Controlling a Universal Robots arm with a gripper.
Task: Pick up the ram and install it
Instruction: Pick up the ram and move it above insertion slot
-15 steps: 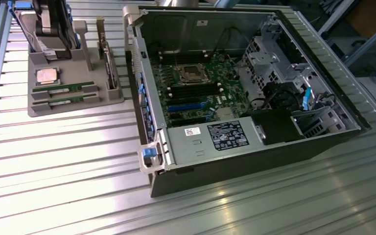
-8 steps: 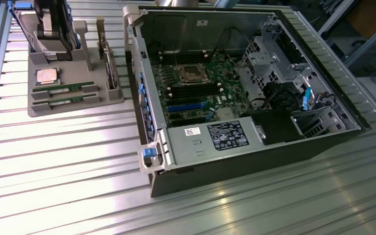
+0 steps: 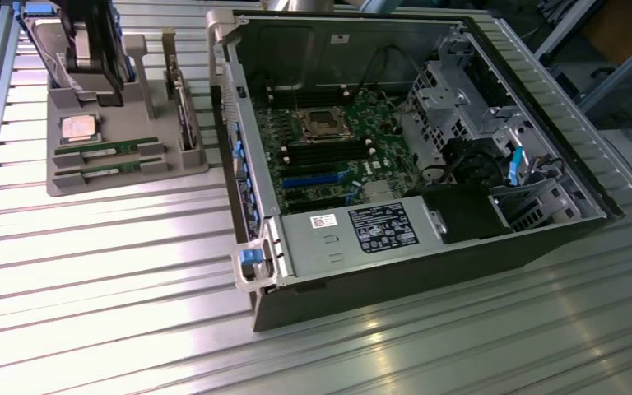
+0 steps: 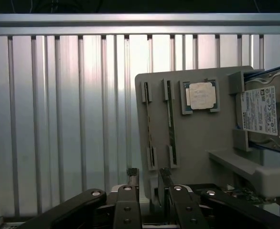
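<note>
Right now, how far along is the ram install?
Nothing is done yet: both ram sticks sit in the grey holder. The gripper hangs open over it, holding nothing. Picking up a stick and seating it in the motherboard both remain.

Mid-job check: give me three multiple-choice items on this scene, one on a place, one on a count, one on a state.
1. Where do the ram sticks lie?
A. in the grey holder
B. in the motherboard slots
C. on the bare table

2. How many ram sticks are in the holder?
A. one
B. two
C. four

3. The gripper is:
A. shut on a ram stick
B. open, holding nothing
C. shut on the hard drive

Answers:
1 A, both lie in the holder's clips.
2 B, two green sticks lie side by side.
3 B, its fingers stand apart with nothing between them.
</note>
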